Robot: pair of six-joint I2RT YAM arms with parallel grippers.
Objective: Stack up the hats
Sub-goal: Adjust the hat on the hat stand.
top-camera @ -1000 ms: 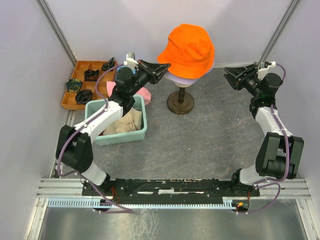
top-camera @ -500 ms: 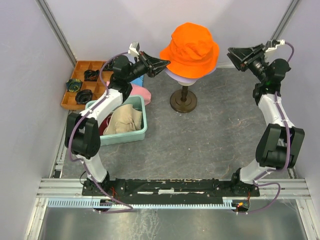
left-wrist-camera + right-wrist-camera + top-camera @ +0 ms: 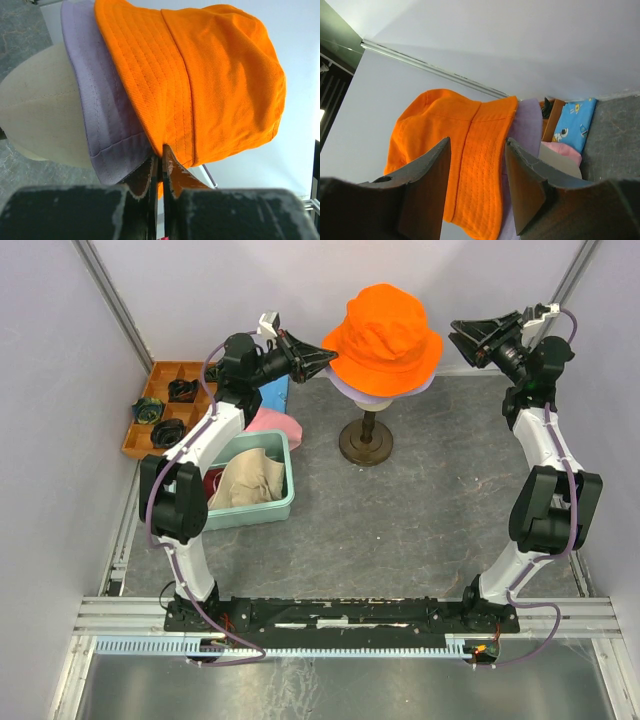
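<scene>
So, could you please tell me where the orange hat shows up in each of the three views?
Top external: orange hat at top centre, above the stand.
Left wrist: it fills the upper right, brim pinched at the bottom by the left fingers.
Right wrist: it sits centre-left, framed by the open right fingers.
Shared landmark: the lavender hat right under it.

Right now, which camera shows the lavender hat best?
Left wrist: the lavender hat is a wide band between mannequin head and orange hat. Top view shows only slivers under the orange; right wrist, a narrow strip.
</scene>
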